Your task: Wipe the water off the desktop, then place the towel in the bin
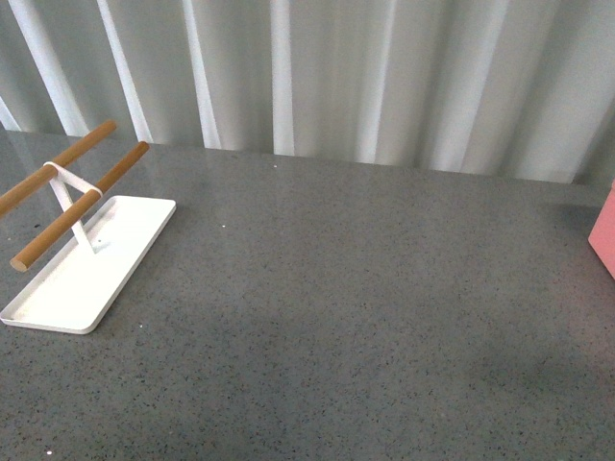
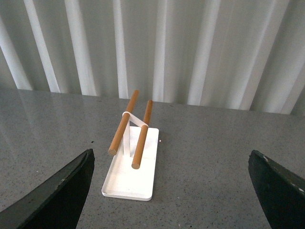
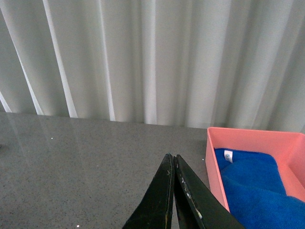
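The dark-grey speckled desktop (image 1: 346, 288) fills the front view, and neither arm shows there. Only a corner of the salmon-pink bin (image 1: 605, 240) shows at its right edge. In the right wrist view the bright blue towel (image 3: 257, 186) lies inside the bin (image 3: 214, 162), its white tag up. My right gripper (image 3: 172, 160) is shut with nothing in it, beside the bin's wall and above the desktop. My left gripper (image 2: 171, 164) is open and empty, with its dark fingers (image 2: 62, 191) wide apart over the desktop, facing the white tray.
A flat white tray (image 1: 86, 264) carrying two wooden rods (image 1: 82, 204) on a white stand sits at the desktop's left. It also appears in the left wrist view as the tray (image 2: 131, 179). Pale pleated curtains (image 1: 336, 67) hang behind the far edge.
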You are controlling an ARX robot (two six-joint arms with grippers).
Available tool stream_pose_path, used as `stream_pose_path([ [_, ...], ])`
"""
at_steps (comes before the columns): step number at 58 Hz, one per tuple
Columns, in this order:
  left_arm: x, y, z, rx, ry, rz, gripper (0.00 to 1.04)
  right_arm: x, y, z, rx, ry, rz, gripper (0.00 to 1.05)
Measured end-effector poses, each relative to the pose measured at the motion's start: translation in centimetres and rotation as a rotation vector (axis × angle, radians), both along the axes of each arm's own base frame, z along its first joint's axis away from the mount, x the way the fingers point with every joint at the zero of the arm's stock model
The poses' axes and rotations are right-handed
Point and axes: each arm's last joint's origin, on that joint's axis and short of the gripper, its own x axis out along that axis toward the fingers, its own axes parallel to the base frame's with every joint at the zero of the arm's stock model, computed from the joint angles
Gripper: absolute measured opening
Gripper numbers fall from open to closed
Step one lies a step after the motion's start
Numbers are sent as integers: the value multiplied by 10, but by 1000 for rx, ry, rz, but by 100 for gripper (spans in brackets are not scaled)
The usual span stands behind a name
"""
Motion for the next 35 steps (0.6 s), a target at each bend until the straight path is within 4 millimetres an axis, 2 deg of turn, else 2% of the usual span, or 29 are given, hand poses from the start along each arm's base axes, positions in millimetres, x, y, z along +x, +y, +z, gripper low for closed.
stream_pose_path([
  [30,0,0,0,0,0,0,98,-11,0,0,0,0,0,3],
  [35,0,0,0,0,0,0,98,-18,0,-5,0,32,0,3],
])
